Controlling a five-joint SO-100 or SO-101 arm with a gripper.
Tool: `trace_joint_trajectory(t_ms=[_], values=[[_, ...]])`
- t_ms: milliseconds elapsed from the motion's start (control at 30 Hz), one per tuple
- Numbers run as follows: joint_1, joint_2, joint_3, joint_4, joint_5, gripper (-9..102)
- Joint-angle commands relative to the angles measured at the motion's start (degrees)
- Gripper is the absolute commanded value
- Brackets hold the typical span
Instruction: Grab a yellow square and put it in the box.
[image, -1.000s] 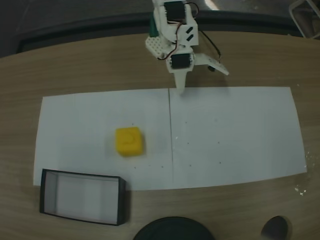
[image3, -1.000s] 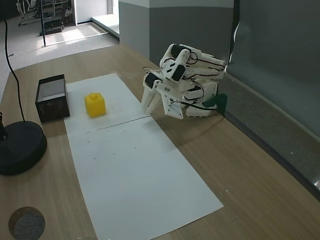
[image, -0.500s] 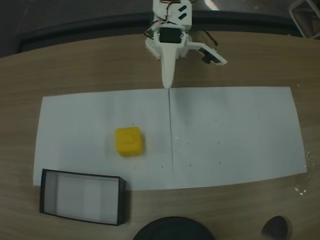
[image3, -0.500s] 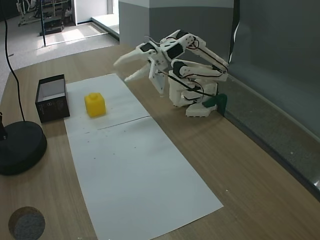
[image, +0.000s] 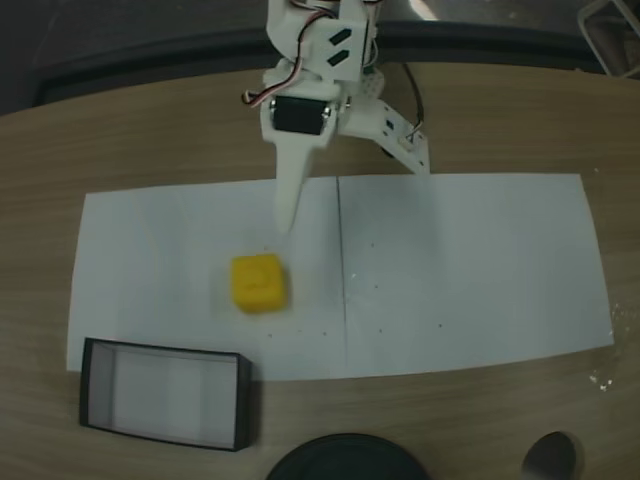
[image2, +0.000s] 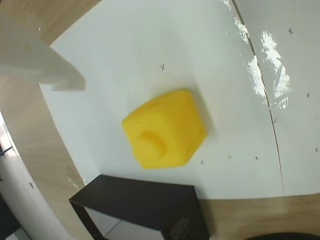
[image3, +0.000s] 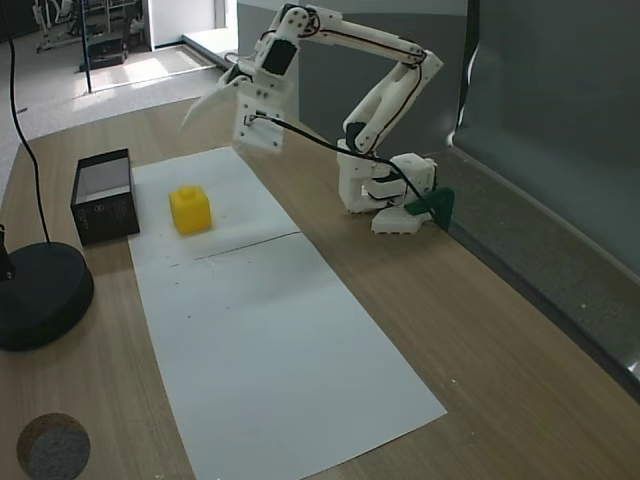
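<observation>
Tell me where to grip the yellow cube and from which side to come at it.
Come straight down from above and close the fingers on two opposite flat side faces of the yellow square. It sits flat on the white paper with open space on every side, apart from the box, so probably any pair works.

One fixed view looks straight down on the counter (image: 150, 140); another looks from its corner; the wrist view hangs close. All share the square (image: 259, 283).
</observation>
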Motion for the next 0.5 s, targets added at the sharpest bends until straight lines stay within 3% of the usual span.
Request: trace_joint_trajectory(t_ms=[0,200,467], values=[[2.02,-16.35,-11.78,2.29,0.09,36],[5.27,-34.72,-24.52,5.01,-1.93,36],[8.35,-46.32,-31.20,4.48,-3.25,36]])
